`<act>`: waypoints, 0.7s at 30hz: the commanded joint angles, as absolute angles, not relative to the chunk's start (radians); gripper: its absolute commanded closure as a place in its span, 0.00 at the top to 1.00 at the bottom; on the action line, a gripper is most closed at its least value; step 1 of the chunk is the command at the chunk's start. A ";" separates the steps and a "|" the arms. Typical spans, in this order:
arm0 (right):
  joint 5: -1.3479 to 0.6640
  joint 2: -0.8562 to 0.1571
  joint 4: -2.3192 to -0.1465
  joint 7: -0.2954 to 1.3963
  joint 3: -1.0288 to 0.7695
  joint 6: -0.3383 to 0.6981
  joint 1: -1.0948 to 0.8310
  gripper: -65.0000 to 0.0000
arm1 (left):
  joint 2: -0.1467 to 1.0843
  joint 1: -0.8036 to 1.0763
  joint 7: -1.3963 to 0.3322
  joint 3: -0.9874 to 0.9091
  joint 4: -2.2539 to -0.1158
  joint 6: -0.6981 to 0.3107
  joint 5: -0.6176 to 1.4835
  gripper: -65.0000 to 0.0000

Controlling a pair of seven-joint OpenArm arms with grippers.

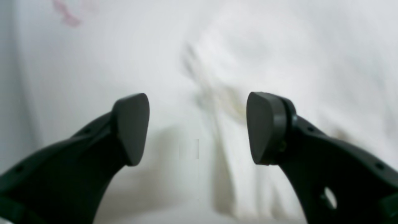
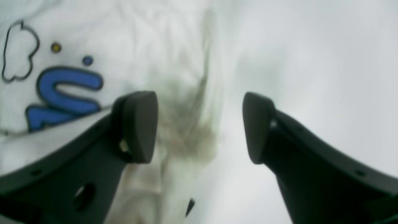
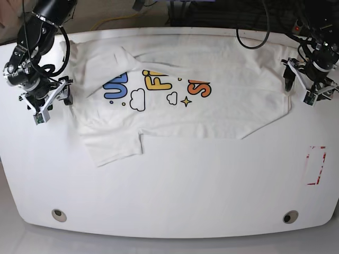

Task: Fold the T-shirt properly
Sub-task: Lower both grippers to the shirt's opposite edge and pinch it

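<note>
White table [image 3: 169,196] carries the T-shirt [image 3: 228,111], spread across the far half, far part folded over the print, one sleeve [image 3: 114,148] sticking out toward the near edge. Left gripper [image 3: 310,84] at one side edge of the shirt, right gripper [image 3: 46,100] at the opposite one; jaws on both spread wide, nothing held.

I see the T-shirt [image 3: 180,106] spread across the far half of the table [image 3: 175,196]; everything nearer than its hem is bare white surface I could sweep through. Beside its two ends sit my left gripper [image 3: 310,84] and right gripper [image 3: 45,100], jaws apart, narrowing those margins.
</note>
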State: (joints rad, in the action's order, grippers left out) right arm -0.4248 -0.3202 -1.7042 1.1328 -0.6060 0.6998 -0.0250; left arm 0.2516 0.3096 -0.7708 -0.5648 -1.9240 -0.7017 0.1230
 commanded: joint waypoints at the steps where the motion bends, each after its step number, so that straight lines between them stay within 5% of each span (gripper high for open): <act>1: -0.437 -0.348 -1.632 1.113 -0.588 0.698 0.041 0.63 | 0.262 0.277 -0.779 -0.572 -1.917 -0.698 0.128 0.70; 21: -0.437 -0.464 -0.908 0.690 -0.282 0.698 0.381 0.57 | 0.262 -0.041 -0.892 -0.630 -1.616 -0.698 0.128 0.70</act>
